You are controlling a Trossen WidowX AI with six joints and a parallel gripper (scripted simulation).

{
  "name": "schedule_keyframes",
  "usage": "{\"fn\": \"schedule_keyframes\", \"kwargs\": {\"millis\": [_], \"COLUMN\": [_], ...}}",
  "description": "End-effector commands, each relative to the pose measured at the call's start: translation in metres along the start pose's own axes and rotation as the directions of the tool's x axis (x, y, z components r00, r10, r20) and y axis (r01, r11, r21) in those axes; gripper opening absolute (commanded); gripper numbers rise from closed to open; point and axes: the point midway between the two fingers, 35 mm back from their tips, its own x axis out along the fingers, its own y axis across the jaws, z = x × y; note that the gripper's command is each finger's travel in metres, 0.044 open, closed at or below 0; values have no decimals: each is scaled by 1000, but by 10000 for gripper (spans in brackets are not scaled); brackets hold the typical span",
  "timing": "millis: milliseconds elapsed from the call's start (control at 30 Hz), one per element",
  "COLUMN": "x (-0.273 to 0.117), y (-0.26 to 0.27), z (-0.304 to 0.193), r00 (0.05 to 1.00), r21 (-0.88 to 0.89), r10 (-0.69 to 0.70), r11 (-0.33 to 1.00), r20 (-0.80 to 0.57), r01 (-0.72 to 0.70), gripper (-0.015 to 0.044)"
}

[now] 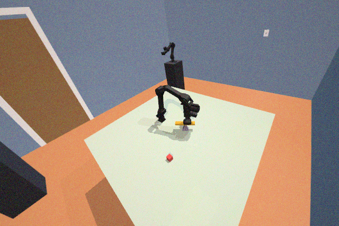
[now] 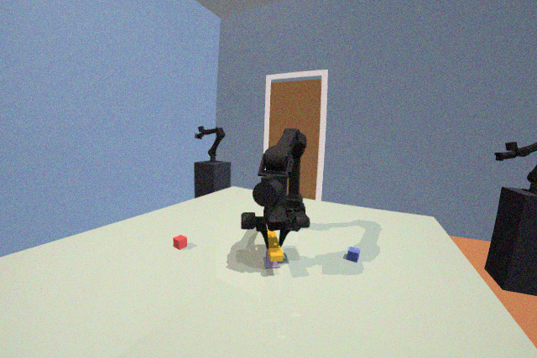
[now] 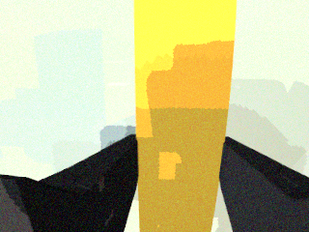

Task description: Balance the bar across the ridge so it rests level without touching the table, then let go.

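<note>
Fingers (image 2: 273, 236) clamp bar (image 2: 274, 250) (over ridge (image 2: 272, 263)).

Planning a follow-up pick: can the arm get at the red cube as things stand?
Probably not yet. The red cube sits in the open with nothing around it, but the gripper is shut on the yellow bar over the ridge.

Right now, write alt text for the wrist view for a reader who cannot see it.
A yellow bar runs straight up the middle of the frame, gripped between two dark jaws that flank it at the bottom. Behind it lies the pale green table crossed by soft grey shadows.
</note>
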Motion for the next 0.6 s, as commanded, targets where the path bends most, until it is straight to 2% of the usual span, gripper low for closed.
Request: {"fn": "schedule_keyframes", "kwargs": {"millis": [0,300,500,567], "x": [0,0,0,0], "y": [0,0,0,0], "z": [0,0,0,0], "r00": [1000,1000,1000,1000], "r21": [0,0,0,0], "r10": [0,0,0,0], "r11": [1000,1000,1000,1000], "r20": [0,0,0,0], "r01": [0,0,0,0], "gripper": [0,0,157,167]}}
